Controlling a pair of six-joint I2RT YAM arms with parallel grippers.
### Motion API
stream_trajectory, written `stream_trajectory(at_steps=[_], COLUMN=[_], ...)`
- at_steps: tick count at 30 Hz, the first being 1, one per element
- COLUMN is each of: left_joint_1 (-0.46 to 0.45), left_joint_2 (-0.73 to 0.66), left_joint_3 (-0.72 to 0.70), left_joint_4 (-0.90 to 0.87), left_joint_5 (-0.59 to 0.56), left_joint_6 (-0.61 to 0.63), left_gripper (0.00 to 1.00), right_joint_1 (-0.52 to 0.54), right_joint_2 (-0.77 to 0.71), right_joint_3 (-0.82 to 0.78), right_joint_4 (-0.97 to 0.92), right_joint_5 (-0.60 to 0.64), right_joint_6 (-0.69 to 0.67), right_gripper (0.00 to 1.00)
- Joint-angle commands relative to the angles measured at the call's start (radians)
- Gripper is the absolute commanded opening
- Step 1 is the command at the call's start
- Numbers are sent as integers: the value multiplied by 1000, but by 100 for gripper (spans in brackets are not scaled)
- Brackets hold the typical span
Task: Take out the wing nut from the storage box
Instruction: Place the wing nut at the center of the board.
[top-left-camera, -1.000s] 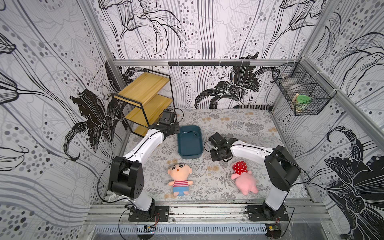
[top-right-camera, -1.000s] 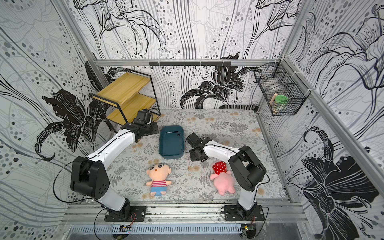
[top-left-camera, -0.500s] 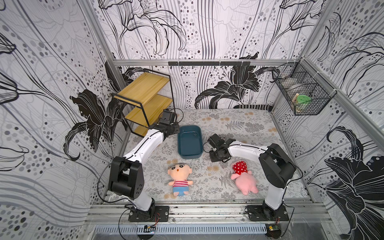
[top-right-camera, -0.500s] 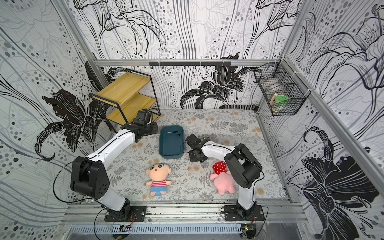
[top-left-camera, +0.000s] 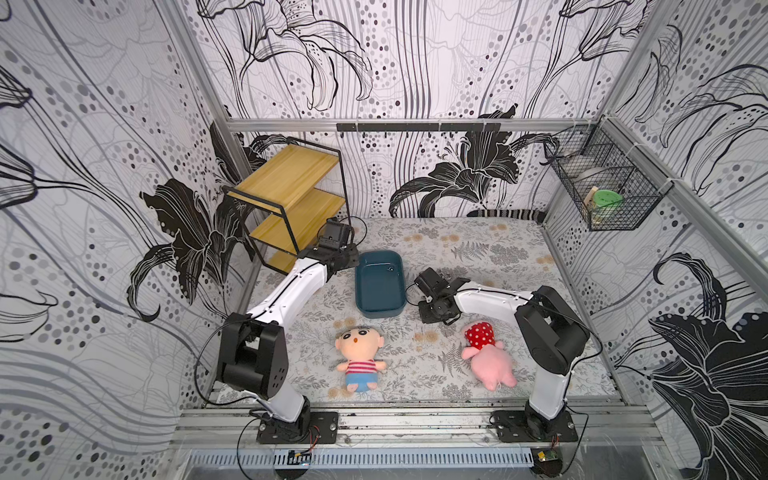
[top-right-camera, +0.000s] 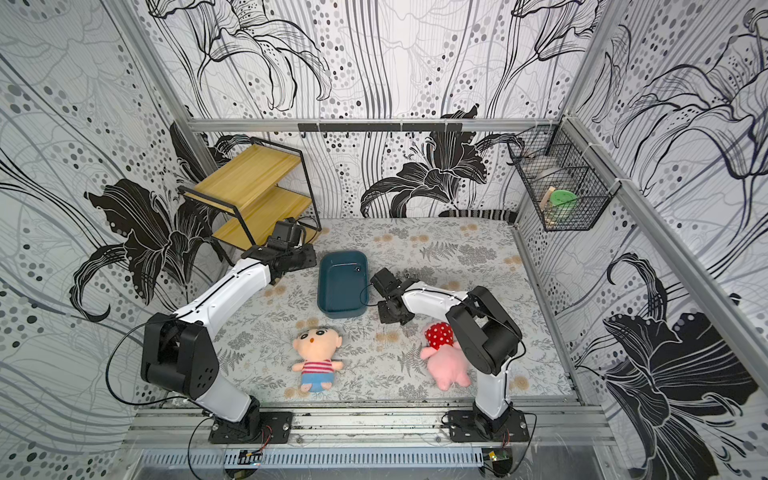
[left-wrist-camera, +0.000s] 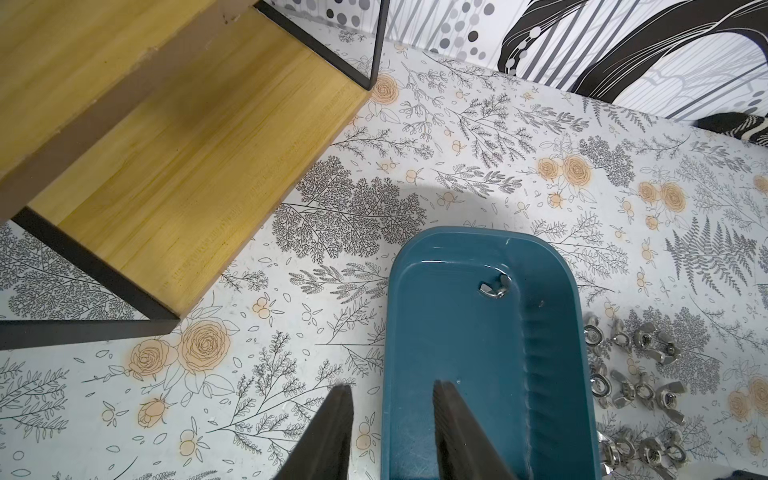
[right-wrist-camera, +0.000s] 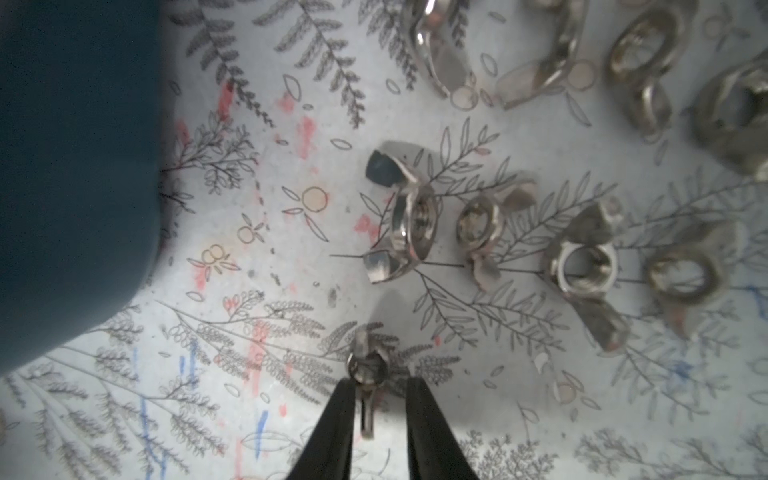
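The dark teal storage box (top-left-camera: 380, 299) (top-right-camera: 340, 295) lies mid-mat. One wing nut (left-wrist-camera: 494, 286) sits in its far right corner, a small speck in a top view (top-left-camera: 390, 269). My left gripper (left-wrist-camera: 392, 388) stands open astride the box's left wall, one finger outside over the mat, one inside, touching neither side. My right gripper (right-wrist-camera: 380, 384) is low over the mat beside the box's right wall (right-wrist-camera: 62, 166). It is open, with a small wing nut (right-wrist-camera: 368, 370) on the mat between its fingertips, leaning on one finger (right-wrist-camera: 345, 399).
Several more wing nuts (right-wrist-camera: 415, 216) (left-wrist-camera: 636, 374) lie loose on the mat right of the box. A boy doll (top-left-camera: 357, 353) and a pink doll (top-left-camera: 488, 357) lie nearer the front. A wooden shelf (top-left-camera: 291, 195) stands back left. A wire basket (top-left-camera: 604, 187) hangs on the right wall.
My right gripper's jaws have come apart, astride the wing nut on the mat. The left arm has not moved.
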Motion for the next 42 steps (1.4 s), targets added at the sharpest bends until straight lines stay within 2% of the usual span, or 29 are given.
stream_trajectory(at_steps=[1,8,16,28,33,42], left_joint_1=[-3,-3,-3,4,22,51], left_joint_2=[-21,-25,-37,-48,-80,-129], left_joint_3=[2,4,4,-31,-67,-123], left_joint_4=[11,9,3,14,19,43], left_joint_5=[-18,-18,-26,-38,-40,-19], left_joint_6=[-5,-7,-5,-10,-9,-9], left_gripper=[39,39,39,39,39,40], right_joint_1=[6,6,6,50,53,70], right_joint_2=[11,-53,-75,172,293,428], right_joint_3=[32,100,273,629,765,859], right_joint_4=[-32,-95,-156,-119,-144,-125], right_joint_5=[27,65,113,43,61,193], right_joint_6=[0,-22,-71,-66,-7,285], right_gripper=[30,32,37,37,37,39])
